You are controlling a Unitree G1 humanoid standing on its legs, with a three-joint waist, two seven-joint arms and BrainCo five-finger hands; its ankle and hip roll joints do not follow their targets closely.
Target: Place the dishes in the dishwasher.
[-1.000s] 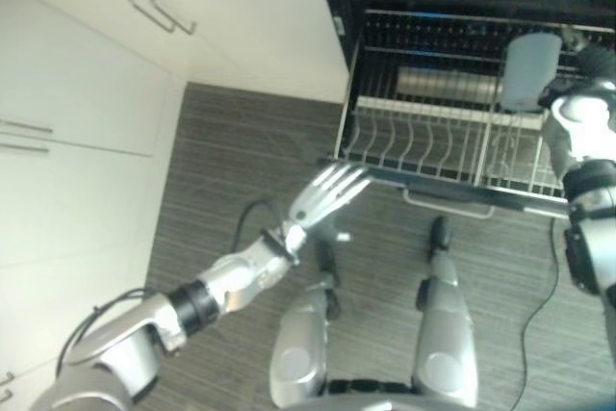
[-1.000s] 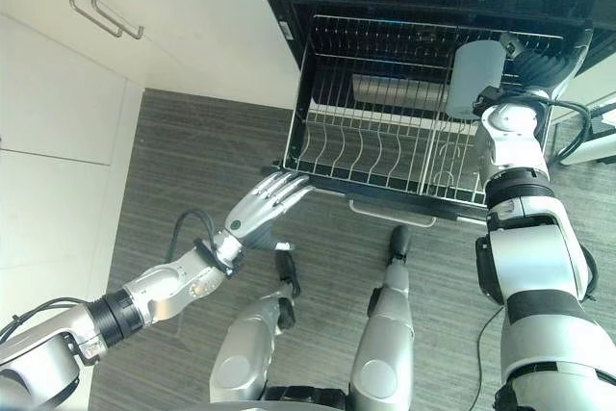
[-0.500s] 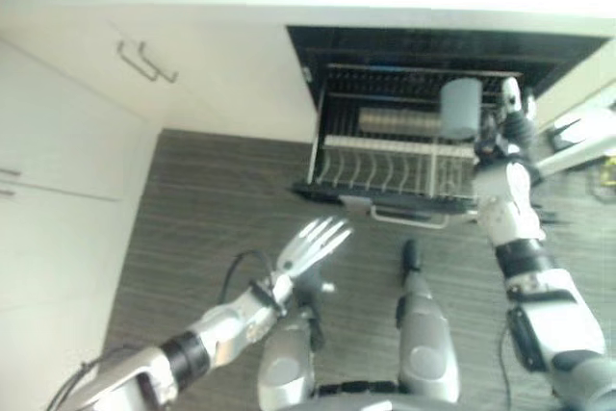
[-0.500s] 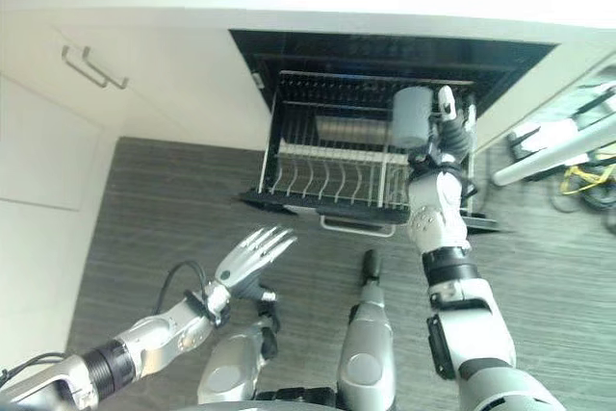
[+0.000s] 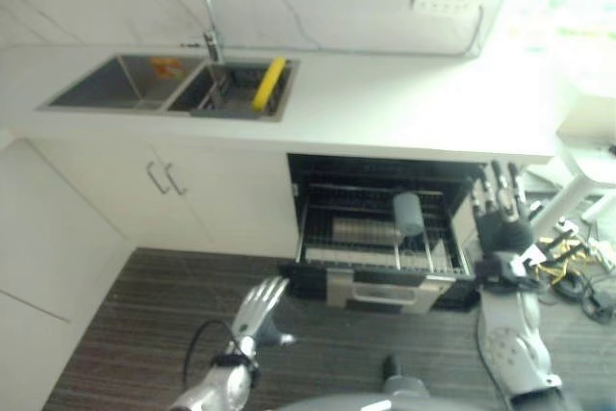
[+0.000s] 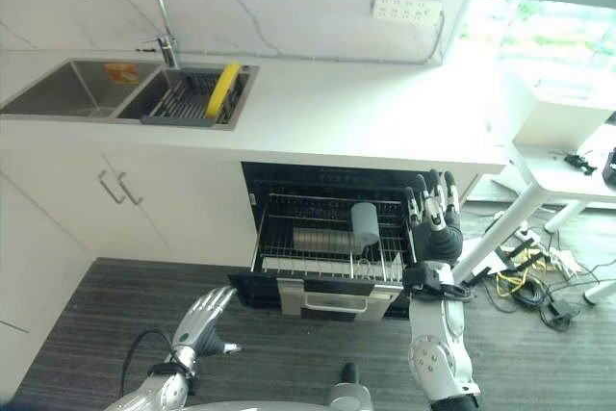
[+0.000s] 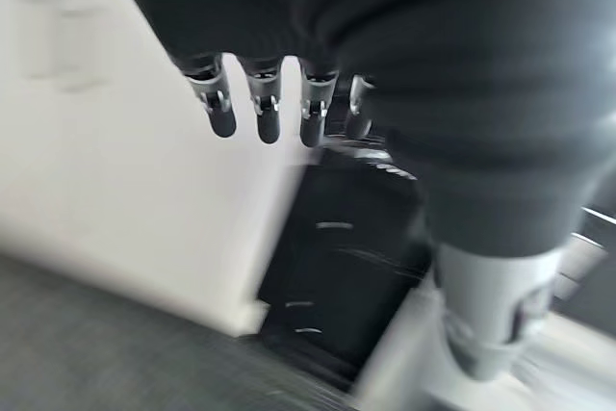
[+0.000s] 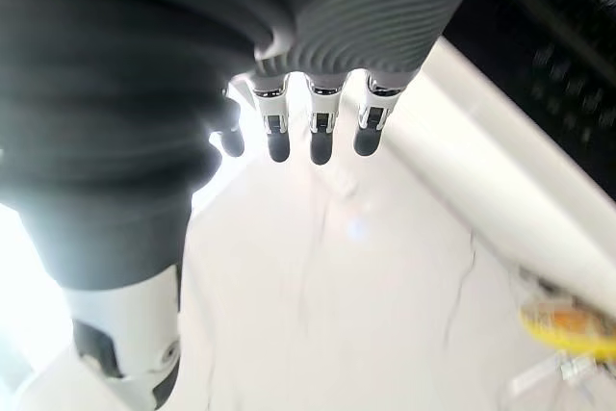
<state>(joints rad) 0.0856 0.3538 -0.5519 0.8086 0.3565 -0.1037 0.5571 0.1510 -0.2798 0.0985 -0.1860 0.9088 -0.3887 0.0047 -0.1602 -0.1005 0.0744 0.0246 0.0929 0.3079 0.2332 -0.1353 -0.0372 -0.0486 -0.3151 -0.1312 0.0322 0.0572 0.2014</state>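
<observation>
Cup [image 6: 365, 223]: grey, standing in dishwasher rack [image 6: 327, 262]. Probably rigid, light, smooth-sided; best taken round its wall. Plate [image 6: 225, 89]: yellow, in sink basket. Right hand [image 6: 438, 228] and left hand [image 6: 201, 317]: fingers straight, empty.

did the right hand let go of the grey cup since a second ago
No, it was already open then. The right hand now stands open beside the dishwasher rack, to its right, while the grey cup sits in the rack, apart from the hand.

Grey cup [image 6: 365, 224] amid open rack [image 6: 327, 238]
</observation>
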